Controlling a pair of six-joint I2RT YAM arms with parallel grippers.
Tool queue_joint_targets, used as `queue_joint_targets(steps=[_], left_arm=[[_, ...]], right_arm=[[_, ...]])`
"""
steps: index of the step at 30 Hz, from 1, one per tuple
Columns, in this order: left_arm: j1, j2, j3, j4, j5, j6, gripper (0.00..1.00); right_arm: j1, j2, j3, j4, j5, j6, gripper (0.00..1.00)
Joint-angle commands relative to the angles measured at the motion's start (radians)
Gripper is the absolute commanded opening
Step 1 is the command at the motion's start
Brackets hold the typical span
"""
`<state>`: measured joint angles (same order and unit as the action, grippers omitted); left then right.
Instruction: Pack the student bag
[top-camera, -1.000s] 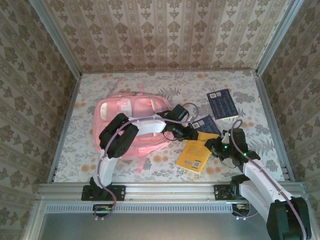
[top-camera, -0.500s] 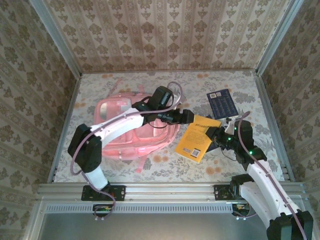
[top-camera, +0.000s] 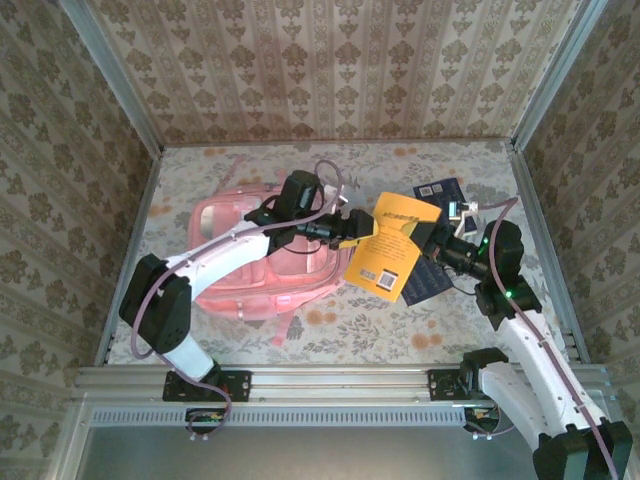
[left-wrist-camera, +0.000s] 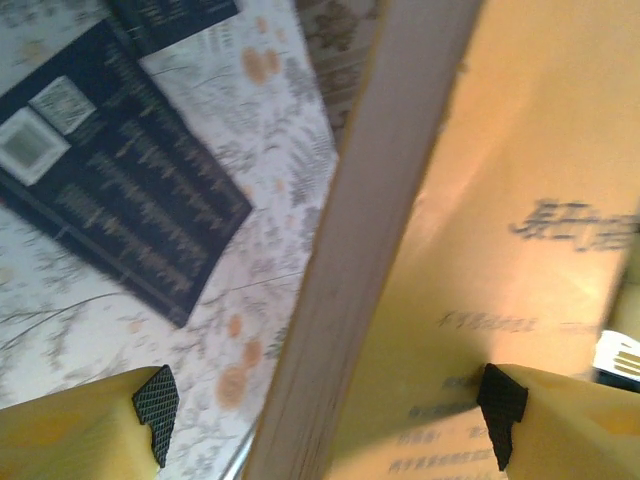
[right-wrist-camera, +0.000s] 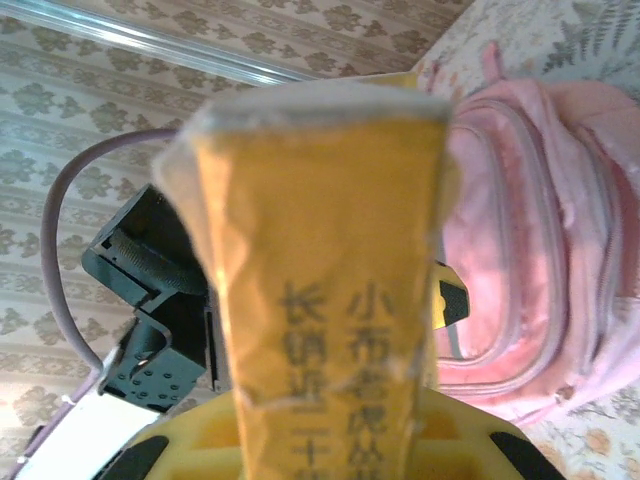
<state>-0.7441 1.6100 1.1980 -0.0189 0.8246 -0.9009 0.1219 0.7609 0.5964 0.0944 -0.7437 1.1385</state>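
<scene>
The pink student bag (top-camera: 250, 270) lies flat on the table's left half; it also fills the right side (right-wrist-camera: 540, 250) of the right wrist view. A yellow book (top-camera: 390, 245) hangs tilted above the table between both arms. My right gripper (top-camera: 432, 248) is shut on its spine (right-wrist-camera: 320, 300), which stands up between the jaws (right-wrist-camera: 322, 410). My left gripper (top-camera: 356, 228) reaches over the bag. It is open, its pads (left-wrist-camera: 155, 410) straddling the book's page edge (left-wrist-camera: 350, 290); the left pad is clear of the book.
Two dark blue books lie on the floral cloth: one (top-camera: 441, 192) at the back right, one (top-camera: 430, 285) partly under the yellow book; both show below my left gripper (left-wrist-camera: 130, 200). Metal rails and patterned walls (top-camera: 560, 120) close in the table.
The right gripper has lifted the yellow book off the table and tilted it up. The left arm has swung over the bag and its jaws have opened around the book's edge.
</scene>
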Motion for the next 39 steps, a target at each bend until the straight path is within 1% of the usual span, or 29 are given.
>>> queue_joint_targets(steps=[1,5,12,14,17,20,22,27,29,30,31,32,33,34,36,37,39], left_arm=[[0.003,-0.047,-0.009,0.166,0.099,-0.107,0.84],[0.014,-0.053,-0.033,0.291,0.127,-0.204,0.83],[0.017,-0.050,-0.057,0.498,0.180,-0.362,0.70],[0.021,-0.056,-0.058,0.505,0.182,-0.365,0.64],[0.037,-0.070,-0.062,0.506,0.181,-0.367,0.53],[0.053,-0.082,-0.071,0.508,0.179,-0.368,0.40],[0.056,-0.087,-0.075,0.511,0.179,-0.367,0.29],[0.060,-0.082,-0.081,0.515,0.179,-0.359,0.08],[0.064,-0.087,-0.085,0.520,0.166,-0.363,0.03],[0.067,-0.090,-0.087,0.524,0.154,-0.365,0.00],[0.073,-0.100,-0.099,0.525,0.126,-0.369,0.00],[0.082,-0.113,-0.116,0.534,0.089,-0.378,0.00],[0.091,-0.131,-0.143,0.548,0.038,-0.389,0.00],[0.097,-0.146,-0.167,0.557,-0.015,-0.400,0.00],[0.106,-0.174,-0.213,0.591,-0.119,-0.431,0.00],[0.108,-0.188,-0.243,0.624,-0.172,-0.454,0.00],[0.107,-0.222,-0.291,0.678,-0.312,-0.488,0.00]], right_arm=[[-0.001,0.001,0.064,0.172,-0.053,0.078,0.00],[-0.001,0.021,0.070,0.214,-0.052,0.108,0.00],[-0.001,0.051,0.077,0.248,-0.056,0.130,0.00],[0.000,0.057,0.077,0.262,-0.059,0.138,0.00],[-0.001,0.060,0.090,0.226,-0.058,0.109,0.00],[-0.001,0.062,0.104,0.172,-0.054,0.068,0.00],[-0.001,0.067,0.107,0.161,-0.056,0.053,0.00],[0.001,0.097,0.121,0.110,-0.056,0.022,0.00],[0.001,0.112,0.123,0.103,-0.056,0.017,0.00],[0.002,0.116,0.122,0.101,-0.051,0.017,0.04],[0.004,0.118,0.121,0.098,-0.041,0.017,0.18],[0.006,0.118,0.119,0.097,-0.030,0.015,0.35],[0.013,0.115,0.117,0.098,-0.014,0.015,0.56],[0.020,0.114,0.116,0.094,0.007,0.017,0.71],[0.045,0.111,0.114,0.101,0.055,0.028,0.91],[0.060,0.111,0.110,0.109,0.083,0.042,0.99],[0.106,0.108,0.095,0.140,0.154,0.079,1.00]])
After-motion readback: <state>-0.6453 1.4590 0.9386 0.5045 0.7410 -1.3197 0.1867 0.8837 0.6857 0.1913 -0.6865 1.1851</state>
